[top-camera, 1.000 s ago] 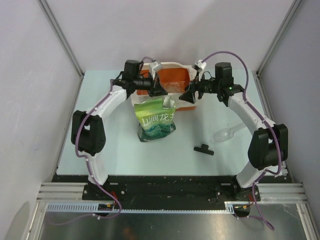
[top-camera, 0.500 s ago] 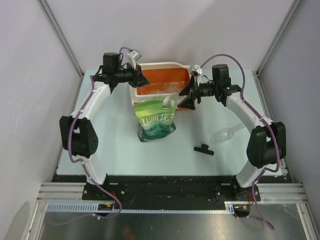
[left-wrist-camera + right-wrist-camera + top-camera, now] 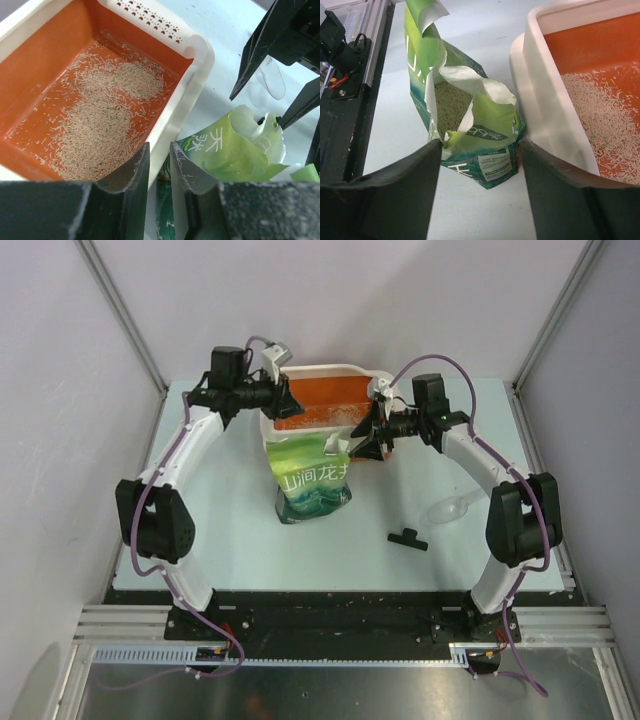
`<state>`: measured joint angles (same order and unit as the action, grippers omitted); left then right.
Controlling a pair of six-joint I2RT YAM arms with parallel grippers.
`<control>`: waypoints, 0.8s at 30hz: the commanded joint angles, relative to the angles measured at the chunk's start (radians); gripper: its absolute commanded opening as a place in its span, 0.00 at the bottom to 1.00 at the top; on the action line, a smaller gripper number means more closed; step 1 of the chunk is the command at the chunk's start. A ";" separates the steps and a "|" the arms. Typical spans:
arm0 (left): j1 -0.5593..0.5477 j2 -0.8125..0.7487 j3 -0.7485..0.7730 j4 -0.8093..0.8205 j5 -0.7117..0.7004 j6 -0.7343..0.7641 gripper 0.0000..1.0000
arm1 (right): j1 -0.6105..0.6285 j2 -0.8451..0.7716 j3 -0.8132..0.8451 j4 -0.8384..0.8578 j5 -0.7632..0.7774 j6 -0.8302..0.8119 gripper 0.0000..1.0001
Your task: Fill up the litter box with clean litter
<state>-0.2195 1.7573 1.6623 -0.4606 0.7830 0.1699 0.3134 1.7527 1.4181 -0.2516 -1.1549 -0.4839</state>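
Orange floor shows through most of the litter box (image 3: 196, 57), so the fill is thin. The box sits at the far middle of the tabletop (image 3: 200, 525), with its perforated white end away from the left hand.

Clean litter (image 3: 100, 125): pale granules in a loose scatter, barely one layer deep. One denser patch lies mid-floor and a second band runs toward the near wall. The corners and edges are mostly bare.

Green pouch (image 3: 485, 125): just beside the box's near wall, with its mouth torn open. More granules are visible inside, so the stock is not used up. I cannot tell whether it leans on the box.

Left hand (image 3: 159, 150): over the near-left corner of the box, with only a narrow gap between its fingers and nothing in it.

Right hand (image 3: 480, 145): fingers spread wide and empty, aimed at the pouch mouth from the right. I see no contact.

A clear plastic scoop (image 3: 455, 508) and a black clip (image 3: 407, 538) lie on the tabletop, well apart from the box.

Judgement: the task is in its early part. Some litter is in the box, but most of the fill is left to do. More litter has to come out of the pouch. The pouch looks soft, so tipping it over the rim risks a spill onto the tabletop.
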 commanded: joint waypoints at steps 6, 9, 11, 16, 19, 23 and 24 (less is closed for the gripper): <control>-0.070 0.120 0.060 -0.007 0.030 0.016 0.26 | 0.039 -0.018 0.024 0.032 0.004 0.011 0.53; -0.090 0.157 0.082 -0.007 0.044 0.019 0.25 | 0.047 -0.019 0.028 0.029 0.004 0.031 0.43; -0.103 0.174 0.088 -0.006 0.059 0.016 0.23 | 0.052 -0.015 0.030 0.028 0.009 0.036 0.40; -0.127 0.185 0.076 -0.004 0.093 0.005 0.21 | 0.061 -0.004 0.028 0.052 0.046 0.039 0.39; -0.135 0.185 0.065 -0.004 0.117 -0.007 0.19 | 0.058 0.001 0.028 0.081 0.073 0.042 0.50; -0.136 0.180 0.051 -0.004 0.136 -0.012 0.16 | 0.050 0.008 0.028 0.121 0.084 0.073 0.63; -0.138 0.179 0.048 -0.003 0.136 -0.013 0.15 | 0.049 0.011 0.028 0.142 0.080 0.083 0.65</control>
<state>-0.3511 1.9488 1.6981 -0.4671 0.8562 0.1623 0.3645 1.7554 1.4181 -0.2012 -1.0950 -0.4313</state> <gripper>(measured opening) 0.164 0.612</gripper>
